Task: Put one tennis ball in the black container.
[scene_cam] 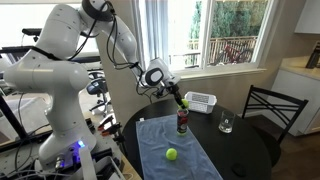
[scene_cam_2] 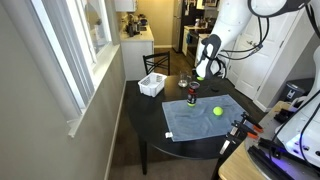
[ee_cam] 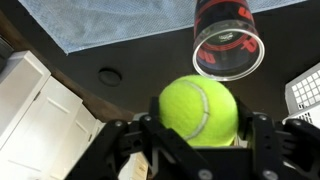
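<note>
My gripper (ee_cam: 200, 125) is shut on a yellow-green tennis ball (ee_cam: 198, 108). It holds the ball just above and beside the open mouth of the black container (ee_cam: 228, 45), an upright dark canister with a reddish band. The container stands on a blue-grey cloth in both exterior views (scene_cam: 182, 122) (scene_cam_2: 191, 98), with the gripper (scene_cam: 183, 103) (scene_cam_2: 197, 74) right over it. The held ball shows as a small yellow spot (scene_cam: 184, 105). A second tennis ball (scene_cam: 171, 154) (scene_cam_2: 217, 111) lies on the cloth, apart from the canister.
A round dark table (scene_cam: 240, 145) (scene_cam_2: 150, 115) holds the cloth (scene_cam: 160, 140) (scene_cam_2: 200, 120), a white slatted basket (scene_cam: 200, 101) (scene_cam_2: 152, 85) and a clear glass (scene_cam: 226, 124). A black chair (scene_cam: 270, 108) stands beside the table. A window runs along one side.
</note>
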`<action>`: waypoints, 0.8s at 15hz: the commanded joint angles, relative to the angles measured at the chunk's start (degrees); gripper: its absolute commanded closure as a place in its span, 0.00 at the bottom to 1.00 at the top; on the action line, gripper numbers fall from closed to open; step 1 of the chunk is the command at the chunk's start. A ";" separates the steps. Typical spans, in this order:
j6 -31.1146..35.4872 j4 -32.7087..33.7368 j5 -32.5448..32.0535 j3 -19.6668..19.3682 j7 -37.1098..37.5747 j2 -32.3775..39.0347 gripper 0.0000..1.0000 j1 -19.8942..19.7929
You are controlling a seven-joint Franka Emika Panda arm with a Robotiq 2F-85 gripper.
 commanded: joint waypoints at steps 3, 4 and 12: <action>-1.11 7.75 0.36 7.28 -0.55 2.24 0.57 -7.95; -0.94 8.49 0.15 8.39 -0.76 2.41 0.57 -9.06; -1.83 10.48 -0.65 13.22 -1.03 3.28 0.57 -12.63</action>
